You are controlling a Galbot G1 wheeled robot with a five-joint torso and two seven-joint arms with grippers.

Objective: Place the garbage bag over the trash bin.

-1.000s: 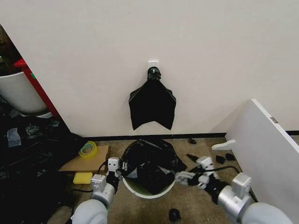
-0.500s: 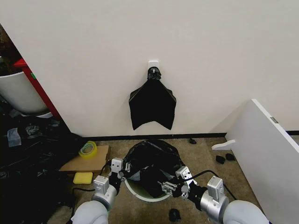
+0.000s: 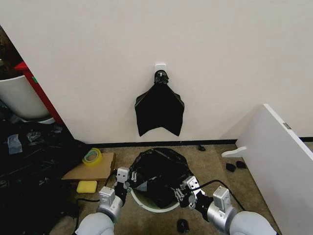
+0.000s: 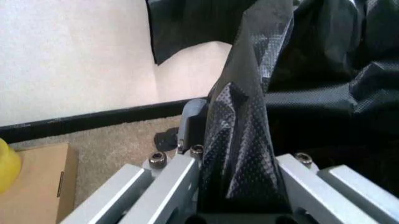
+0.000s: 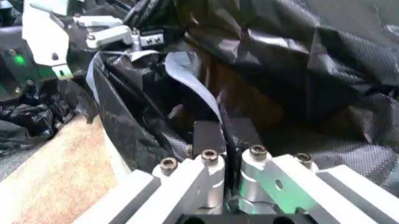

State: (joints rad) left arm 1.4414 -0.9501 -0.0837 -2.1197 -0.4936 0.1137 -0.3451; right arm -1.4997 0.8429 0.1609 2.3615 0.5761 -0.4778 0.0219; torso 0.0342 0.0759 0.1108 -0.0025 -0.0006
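Note:
The black garbage bag (image 3: pixel 159 171) lies draped over the mouth of the cream-white trash bin (image 3: pixel 151 208), whose front rim shows below it. At the bin's left side my left gripper (image 3: pixel 124 176) is shut on a strip of the bag's edge; in the left wrist view that crinkly bag (image 4: pixel 324 70) runs up between the fingers of the left gripper (image 4: pixel 234 154). My right gripper (image 3: pixel 181 191) is at the bin's front right. Close up, the right gripper (image 5: pixel 224 135) is shut on a thin fold of the bag (image 5: pixel 299 56).
A flat black fan-shaped bundle (image 3: pixel 159 110) hangs on the wall behind the bin. A white panel (image 3: pixel 279 152) slants at the right. A cardboard box (image 3: pixel 90 170), a tape roll (image 3: pixel 92 156) and a yellow sponge (image 3: pixel 86 186) sit left of the bin, beyond them black heaps and a large white tub (image 3: pixel 19 95).
My right arm has swung in from the right to the bin's front-right rim and lowered. The bag now sits rounder over the opening. The left gripper has hardly moved.

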